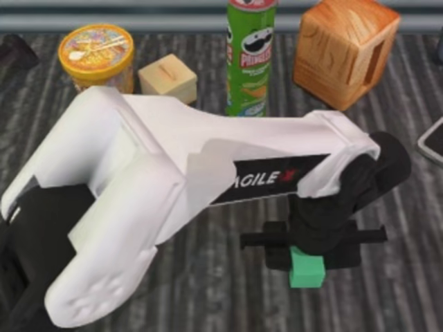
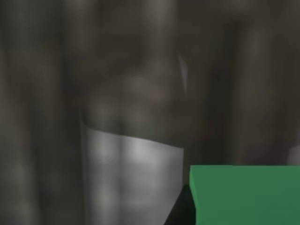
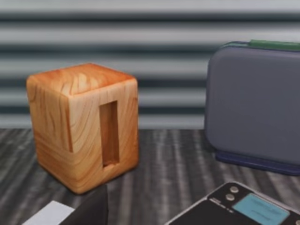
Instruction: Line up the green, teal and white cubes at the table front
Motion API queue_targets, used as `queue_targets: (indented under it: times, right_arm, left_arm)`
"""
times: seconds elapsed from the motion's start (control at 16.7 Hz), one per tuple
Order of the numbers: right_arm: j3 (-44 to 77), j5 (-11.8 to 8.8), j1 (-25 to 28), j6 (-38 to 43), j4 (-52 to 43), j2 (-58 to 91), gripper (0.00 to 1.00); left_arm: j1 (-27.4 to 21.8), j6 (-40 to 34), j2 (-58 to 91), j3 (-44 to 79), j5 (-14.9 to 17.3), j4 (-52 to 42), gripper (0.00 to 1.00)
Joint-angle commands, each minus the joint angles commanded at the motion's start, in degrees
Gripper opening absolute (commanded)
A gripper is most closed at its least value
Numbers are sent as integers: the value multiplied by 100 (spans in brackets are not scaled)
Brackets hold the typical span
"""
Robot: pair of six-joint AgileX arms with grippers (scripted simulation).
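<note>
My left arm reaches across the table to its front right. Its gripper (image 1: 309, 257) points down and is shut on the small green cube (image 1: 307, 269), low over the striped table (image 1: 208, 290). The left wrist view shows that green cube (image 2: 243, 194) with a dark finger (image 2: 182, 212) against its side. A blurred pale grey-white shape (image 2: 131, 173) lies beyond it; I cannot tell whether it is the white cube. The teal cube is hidden or out of view. My right gripper shows in no view.
Along the back stand a yellow-lidded tub (image 1: 95, 52), a tan slotted block (image 1: 168, 77), a green crisps can (image 1: 250, 55) and the orange wood-grain box (image 1: 346, 50). A black device with a screen (image 3: 243, 206) and a grey-blue case (image 3: 255, 103) sit at the right.
</note>
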Motion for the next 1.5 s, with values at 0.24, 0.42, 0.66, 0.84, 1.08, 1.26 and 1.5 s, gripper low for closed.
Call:
queue_targets:
  times: [0.24, 0.42, 0.66, 0.84, 1.08, 1.26, 1.5]
  right_arm:
    - [0, 0, 0, 0, 0, 0, 100]
    - [0, 0, 0, 0, 0, 0, 100]
    - [0, 0, 0, 0, 0, 0, 100]
    - [0, 0, 0, 0, 0, 0, 100]
    - [0, 0, 0, 0, 0, 0, 100]
    - [0, 0, 0, 0, 0, 0, 100]
    - [0, 0, 0, 0, 0, 0, 100]
  left_arm:
    - [0, 0, 0, 0, 0, 0, 8]
    - [0, 0, 0, 0, 0, 0, 30]
    - [0, 0, 0, 0, 0, 0, 60]
    - [0, 0, 0, 0, 0, 0, 83]
    - [0, 0, 0, 0, 0, 0, 100]
    - [0, 0, 0, 0, 0, 0, 100]
    - [12, 0, -3, 1, 0, -1, 100]
